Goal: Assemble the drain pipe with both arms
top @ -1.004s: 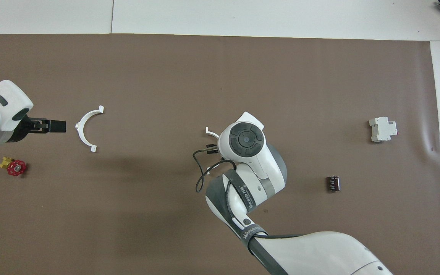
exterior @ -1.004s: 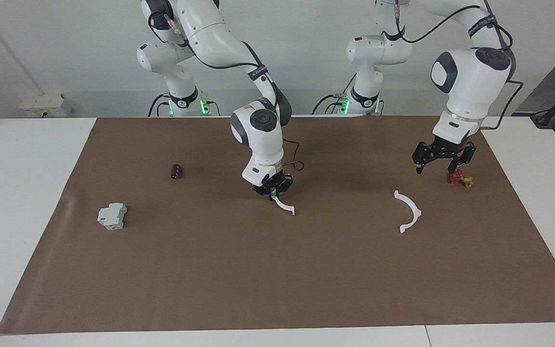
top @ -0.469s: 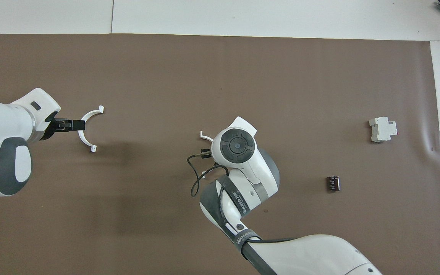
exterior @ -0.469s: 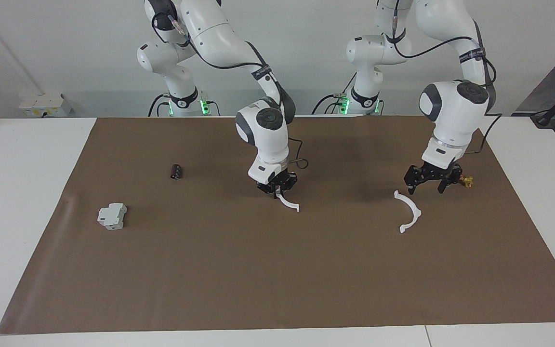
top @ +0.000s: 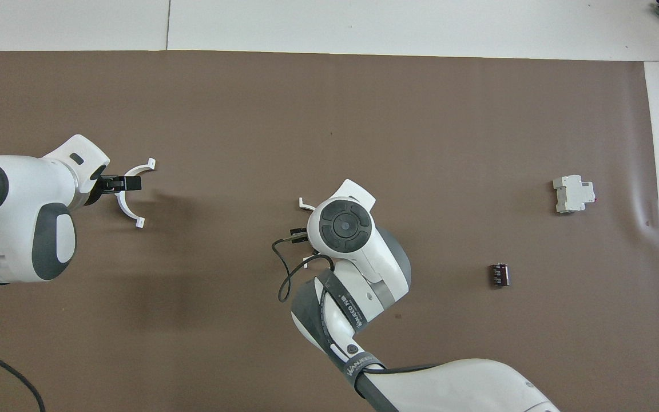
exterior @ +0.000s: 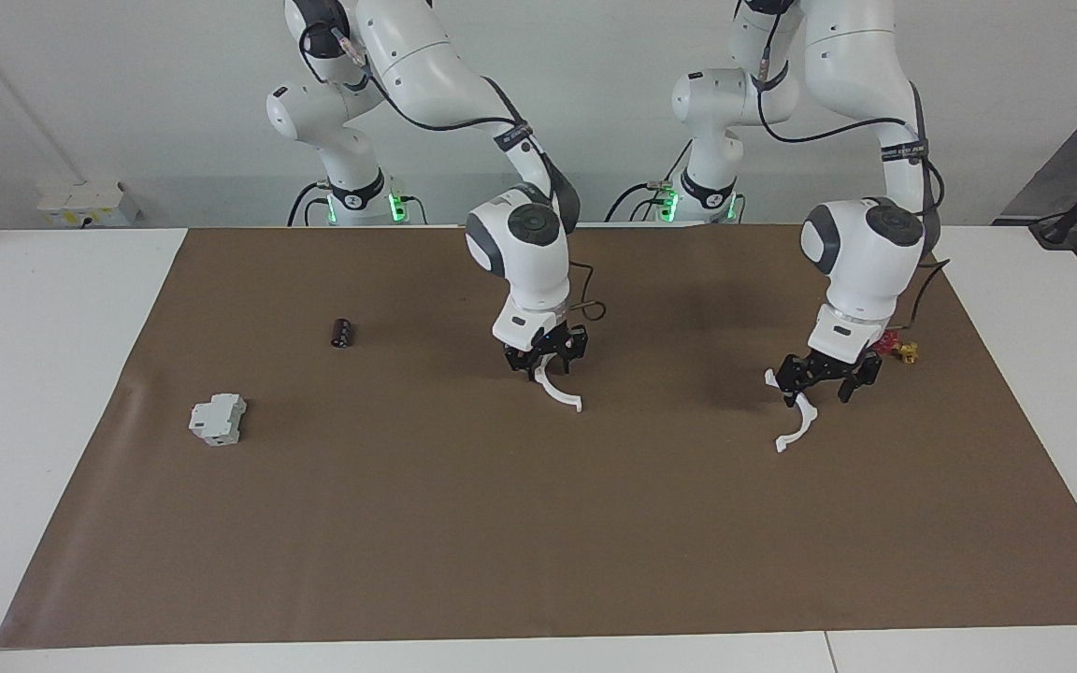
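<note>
Beside the red valve [exterior: 890, 340] your open left gripper [exterior: 819, 383] straddles one half-ring [exterior: 796, 430] to grasp it; well apart, your right gripper [exterior: 546, 363] meets the second half-ring [exterior: 565, 397], grip unclear.

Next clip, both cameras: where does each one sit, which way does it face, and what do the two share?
Facing view: high across the table, looking at the robots; both whole arms show, left gripper at one white half-ring, right gripper at the other half-ring.
Overhead view: above the robots' end, looking steeply down; only forearms and wrists show.
Shared: brown mat, both half-rings, grey block, black cylinder.
</note>
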### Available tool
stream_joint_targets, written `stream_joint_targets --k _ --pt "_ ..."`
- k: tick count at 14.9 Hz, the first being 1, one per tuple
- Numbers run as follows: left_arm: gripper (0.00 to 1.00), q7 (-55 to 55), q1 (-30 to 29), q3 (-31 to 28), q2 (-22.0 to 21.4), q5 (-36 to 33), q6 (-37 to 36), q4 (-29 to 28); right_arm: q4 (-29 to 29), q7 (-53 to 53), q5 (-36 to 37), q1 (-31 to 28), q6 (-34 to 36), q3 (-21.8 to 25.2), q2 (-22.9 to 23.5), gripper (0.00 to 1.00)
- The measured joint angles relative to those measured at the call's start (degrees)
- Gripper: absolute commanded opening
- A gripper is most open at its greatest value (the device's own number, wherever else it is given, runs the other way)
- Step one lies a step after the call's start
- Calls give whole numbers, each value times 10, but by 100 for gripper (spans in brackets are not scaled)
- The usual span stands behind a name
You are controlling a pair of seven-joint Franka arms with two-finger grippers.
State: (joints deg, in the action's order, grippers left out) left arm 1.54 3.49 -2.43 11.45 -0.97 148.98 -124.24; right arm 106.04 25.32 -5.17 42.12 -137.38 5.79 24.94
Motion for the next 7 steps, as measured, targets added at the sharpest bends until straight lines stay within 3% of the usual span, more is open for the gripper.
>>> stream_joint_targets --k 3,7 --pt "100 5 -3 -3 25 0 28 0 -7 -5 2 -35 22 8 -36 100" --pt "100 43 -3 -4 32 1 28 3 -12 -68 2 -134 125 11 -121 100"
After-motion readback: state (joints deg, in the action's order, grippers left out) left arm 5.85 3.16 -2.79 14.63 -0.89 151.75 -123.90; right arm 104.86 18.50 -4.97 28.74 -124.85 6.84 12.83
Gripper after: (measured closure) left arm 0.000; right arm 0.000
